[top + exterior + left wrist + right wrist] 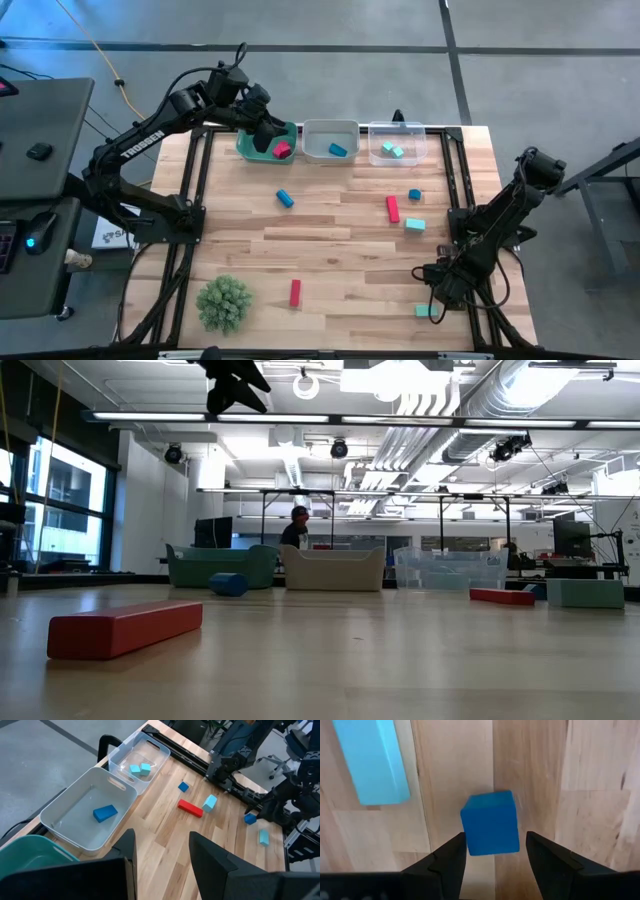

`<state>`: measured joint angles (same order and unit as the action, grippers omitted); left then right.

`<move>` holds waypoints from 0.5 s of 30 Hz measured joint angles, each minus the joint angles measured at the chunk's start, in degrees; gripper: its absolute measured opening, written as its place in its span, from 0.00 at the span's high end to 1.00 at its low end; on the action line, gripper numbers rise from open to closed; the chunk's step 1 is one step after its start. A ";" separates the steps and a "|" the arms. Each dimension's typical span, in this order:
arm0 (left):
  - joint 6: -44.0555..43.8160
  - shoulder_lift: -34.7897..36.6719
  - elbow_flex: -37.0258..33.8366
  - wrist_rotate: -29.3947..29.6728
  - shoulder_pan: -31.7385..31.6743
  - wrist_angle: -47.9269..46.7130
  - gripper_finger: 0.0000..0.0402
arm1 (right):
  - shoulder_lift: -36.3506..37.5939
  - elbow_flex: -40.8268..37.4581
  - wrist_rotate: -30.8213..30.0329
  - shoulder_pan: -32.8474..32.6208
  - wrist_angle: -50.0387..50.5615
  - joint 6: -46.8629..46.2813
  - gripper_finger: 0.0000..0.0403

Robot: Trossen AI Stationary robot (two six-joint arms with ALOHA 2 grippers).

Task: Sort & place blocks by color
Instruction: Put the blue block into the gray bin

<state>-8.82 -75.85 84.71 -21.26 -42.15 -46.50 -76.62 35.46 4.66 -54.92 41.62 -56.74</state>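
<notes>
Our right gripper [495, 851] stands released around a small blue cube [490, 822]; beside it, a light teal bar [370, 760] lies along the wood grain.

Our left gripper [162, 850] hangs released over the green bin [252, 148].

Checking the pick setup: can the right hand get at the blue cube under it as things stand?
Probably yes. The right hand is open, low over the table's near right corner, its fingers either side of the blue cube. The teal bar lies apart from the cube, so nothing blocks closing.

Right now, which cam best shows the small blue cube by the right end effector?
Right wrist view: the small blue cube fills the frame between the open fingers. Left wrist view shows it small and distant; high view hides it; low view doesn't show it.
</notes>
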 joint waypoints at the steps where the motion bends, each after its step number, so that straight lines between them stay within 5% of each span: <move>1: -0.01 -0.02 0.00 0.00 0.00 0.00 0.74 | 0.00 -0.21 -0.04 0.00 -0.42 -0.08 0.52; 15: -0.02 -0.02 0.00 1.11 0.00 0.00 0.74 | 0.00 -0.54 -0.14 0.15 -2.31 2.27 0.52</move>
<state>-8.84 -75.88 84.71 -20.14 -42.15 -46.50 -76.62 34.92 4.51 -54.76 39.31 -54.48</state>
